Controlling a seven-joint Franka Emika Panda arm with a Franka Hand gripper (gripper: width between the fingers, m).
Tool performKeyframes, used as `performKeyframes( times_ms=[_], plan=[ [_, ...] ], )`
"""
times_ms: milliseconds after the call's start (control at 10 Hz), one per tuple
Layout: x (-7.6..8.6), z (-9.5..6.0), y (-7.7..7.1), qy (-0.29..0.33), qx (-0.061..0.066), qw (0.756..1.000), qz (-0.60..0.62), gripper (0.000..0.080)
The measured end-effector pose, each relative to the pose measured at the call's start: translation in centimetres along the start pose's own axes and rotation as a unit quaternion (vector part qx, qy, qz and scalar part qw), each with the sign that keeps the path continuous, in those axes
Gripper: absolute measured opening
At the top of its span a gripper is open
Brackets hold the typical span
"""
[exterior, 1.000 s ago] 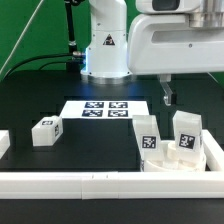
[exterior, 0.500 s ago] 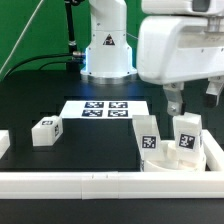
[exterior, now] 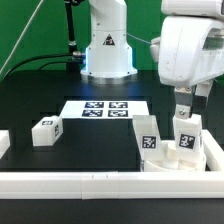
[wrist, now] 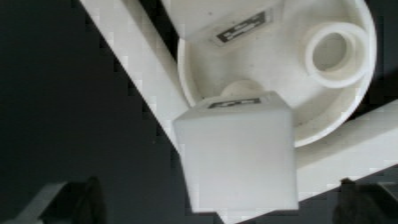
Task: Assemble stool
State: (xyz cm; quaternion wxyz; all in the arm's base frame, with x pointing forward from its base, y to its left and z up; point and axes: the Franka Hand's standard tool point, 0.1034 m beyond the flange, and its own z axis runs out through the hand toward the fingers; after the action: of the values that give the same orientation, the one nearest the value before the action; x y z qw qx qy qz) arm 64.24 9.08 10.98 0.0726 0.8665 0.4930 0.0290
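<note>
The round white seat disc [exterior: 176,162] lies at the exterior view's right against the rail. Two tagged legs stand on it: one [exterior: 149,134] toward the exterior view's left and one [exterior: 187,134] toward its right. A third leg [exterior: 45,131] lies loose on the black table on the exterior view's left. My gripper [exterior: 186,108] hangs just above the right-hand leg, open and holding nothing. In the wrist view the leg's white top [wrist: 238,158] sits between my spread fingers [wrist: 68,200], with the seat disc [wrist: 249,70] and its round socket behind it.
The long white rail [exterior: 100,181] runs along the front edge and also shows in the wrist view [wrist: 139,60]. The marker board [exterior: 107,108] lies mid-table before the arm's base [exterior: 107,50]. A white part [exterior: 3,143] sits at the exterior view's far left.
My gripper has turned over the right-hand standing leg. The legs and the seat have not moved.
</note>
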Motion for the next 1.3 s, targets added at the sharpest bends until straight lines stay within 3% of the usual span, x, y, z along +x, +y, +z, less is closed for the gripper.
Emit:
performKeyframes(
  times_ms=[200,300,600,700,800,900,1300],
  plan=[
    [0.7,1.6,-0.7,-0.035,0.021,0.999,0.008,0.0649],
    [1.0,2.4,-1.0,-0.038,0.024,0.999,0.014,0.0649],
    [0.8,2.6,-1.0,-0.04,0.025,0.999,0.019,0.0619],
    [0.8,2.6,-1.0,-0.04,0.025,0.999,0.019,0.0448],
    [0.8,2.6,-0.9,-0.04,0.025,0.999,0.02,0.0448],
    [0.7,2.6,-0.9,-0.04,0.025,0.999,0.02,0.0334],
    [-0.4,2.8,-0.1,-0.031,0.017,0.993,0.109,0.0334]
  ],
)
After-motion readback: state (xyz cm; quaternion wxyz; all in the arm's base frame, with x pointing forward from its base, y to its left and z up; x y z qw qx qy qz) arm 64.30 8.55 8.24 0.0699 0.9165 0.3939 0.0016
